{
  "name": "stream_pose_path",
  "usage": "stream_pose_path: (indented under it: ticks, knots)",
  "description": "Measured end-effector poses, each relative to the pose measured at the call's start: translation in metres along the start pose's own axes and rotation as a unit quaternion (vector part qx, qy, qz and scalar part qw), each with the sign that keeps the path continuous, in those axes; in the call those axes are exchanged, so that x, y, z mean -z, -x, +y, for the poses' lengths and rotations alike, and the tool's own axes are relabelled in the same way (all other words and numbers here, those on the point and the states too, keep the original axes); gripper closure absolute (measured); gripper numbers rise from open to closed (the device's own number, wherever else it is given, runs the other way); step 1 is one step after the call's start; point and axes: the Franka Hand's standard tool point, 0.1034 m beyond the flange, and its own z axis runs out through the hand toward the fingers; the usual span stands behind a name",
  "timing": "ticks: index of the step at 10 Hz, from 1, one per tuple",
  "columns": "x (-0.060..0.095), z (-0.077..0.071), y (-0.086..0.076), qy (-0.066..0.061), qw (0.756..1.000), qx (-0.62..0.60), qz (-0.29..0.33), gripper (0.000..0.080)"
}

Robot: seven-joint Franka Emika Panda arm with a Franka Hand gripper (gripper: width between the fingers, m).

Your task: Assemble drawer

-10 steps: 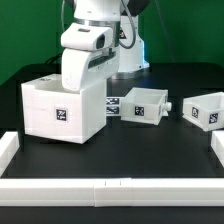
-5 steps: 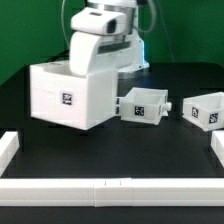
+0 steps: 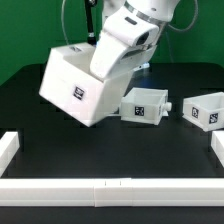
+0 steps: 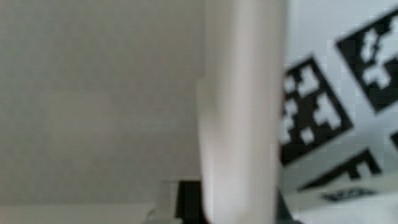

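Exterior view: the gripper (image 3: 103, 66) is pinching a wall of the drawer box (image 3: 82, 90), which is hanging tilted above the table (image 3: 30, 122), on the exterior view's left of the nearest tray (image 3: 146, 105). It is probably reorienting the box. The next move needs the box set down with its opening facing that tray.

No words or numbers can be read. The only signs are black-and-white square tags: one on the big box (image 3: 80, 85), one on the middle small box (image 3: 146, 104), and two on the right small box (image 3: 206, 108). The wrist view shows blurry tags (image 4: 347, 110) up close.
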Motion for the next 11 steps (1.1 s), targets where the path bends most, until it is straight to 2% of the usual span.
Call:
stream_pose_path:
  ticks: [2,3,4,6,7,8,9,10,11]
  knots:
    - [0.012,0.016,0.013,0.001,0.998,0.003,-0.062,0.0768]
    - [0.012,0.014,0.016,-0.007,0.996,-0.005,-0.094,0.0768]
    - [0.009,0.009,0.011,-0.013,0.992,0.006,-0.128,0.0768]
    - [0.006,0.004,0.005,-0.021,0.985,0.02,-0.171,0.0768]
    - [0.005,0.001,0.005,-0.026,0.977,0.018,-0.213,0.0768]
    - [0.006,0.01,0.001,-0.018,0.962,-0.016,-0.272,0.0768]
    - [0.001,0.014,-0.009,-0.005,0.949,-0.057,-0.309,0.0768]
    - [-0.007,0.013,-0.014,-0.002,0.933,-0.073,-0.352,0.0768]
    - [-0.011,0.014,-0.016,-0.006,0.923,-0.072,-0.378,0.0768]
